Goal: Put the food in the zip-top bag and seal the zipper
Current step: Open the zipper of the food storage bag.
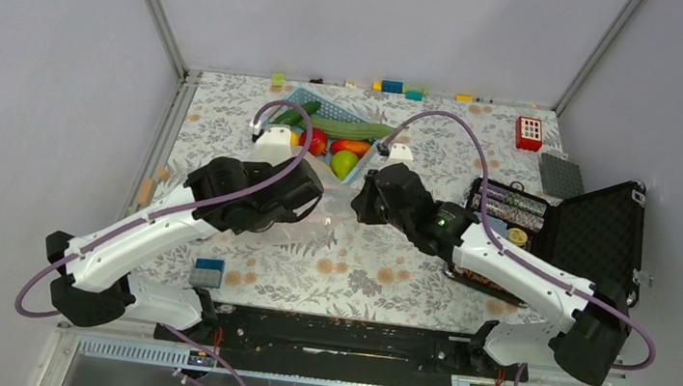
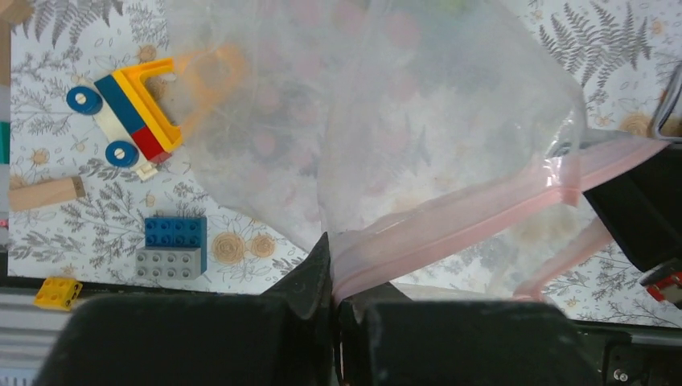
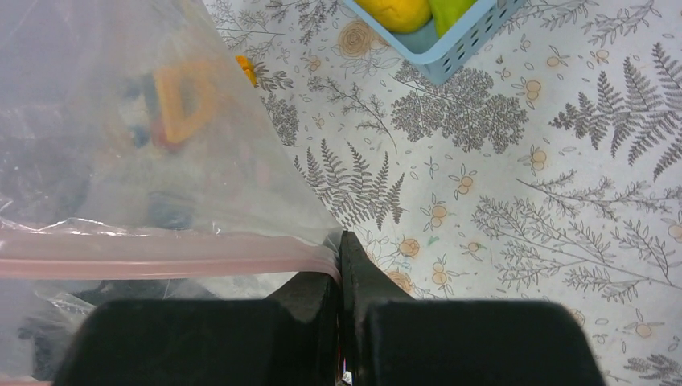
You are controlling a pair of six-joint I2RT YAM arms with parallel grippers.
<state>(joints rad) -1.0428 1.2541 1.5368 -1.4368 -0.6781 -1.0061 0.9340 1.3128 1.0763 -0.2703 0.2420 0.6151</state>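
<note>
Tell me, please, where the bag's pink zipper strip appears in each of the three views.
Top: not clearly visible; the clear bag sits at centre between the arms.
Left wrist: the zipper strip slants from bottom centre up to the right edge.
Right wrist: the strip runs level across the lower left.
Shared landmark: the fern-print tablecloth.

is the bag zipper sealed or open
Open: in the left wrist view the zipper splits into two pink strips that stand apart toward its far end. The left gripper pinches its near end.
</note>
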